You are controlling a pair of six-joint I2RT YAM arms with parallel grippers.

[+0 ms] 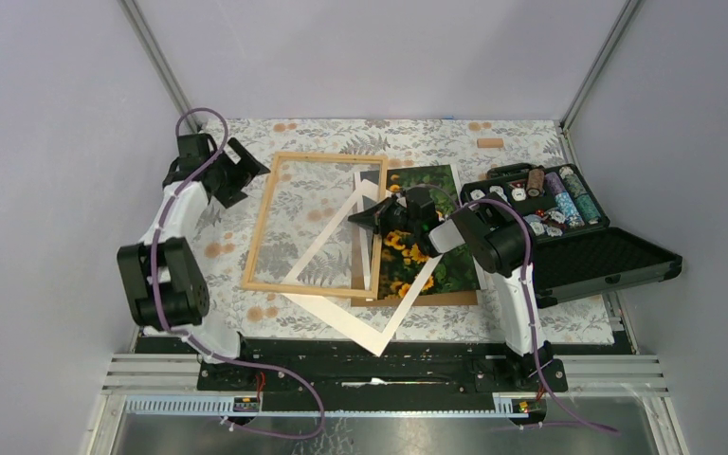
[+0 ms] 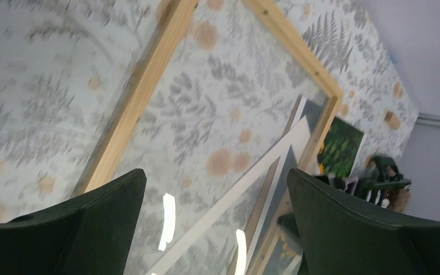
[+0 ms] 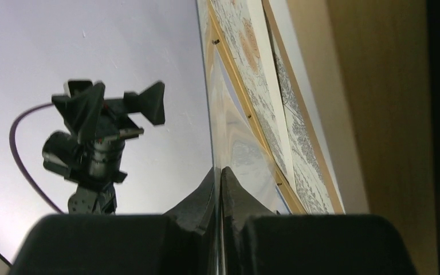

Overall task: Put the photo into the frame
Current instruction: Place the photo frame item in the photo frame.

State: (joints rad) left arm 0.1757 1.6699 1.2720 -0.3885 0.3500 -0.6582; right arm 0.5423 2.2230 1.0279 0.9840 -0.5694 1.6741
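Top external view showed the right pincer clenched on a thin sheet by the frame, the left pincer released.

Place: robot lab test cell.
Walls: plain lilac panels held in aluminium struts.
Bench: covered with a fern-print cloth.
Rig: left arm and right arm bolted to a black rail, with a loose purple cable.

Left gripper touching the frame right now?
Apart. The right wrist view shows the left gripper open in mid-air, with bare wall visible between its fingers and the frame.
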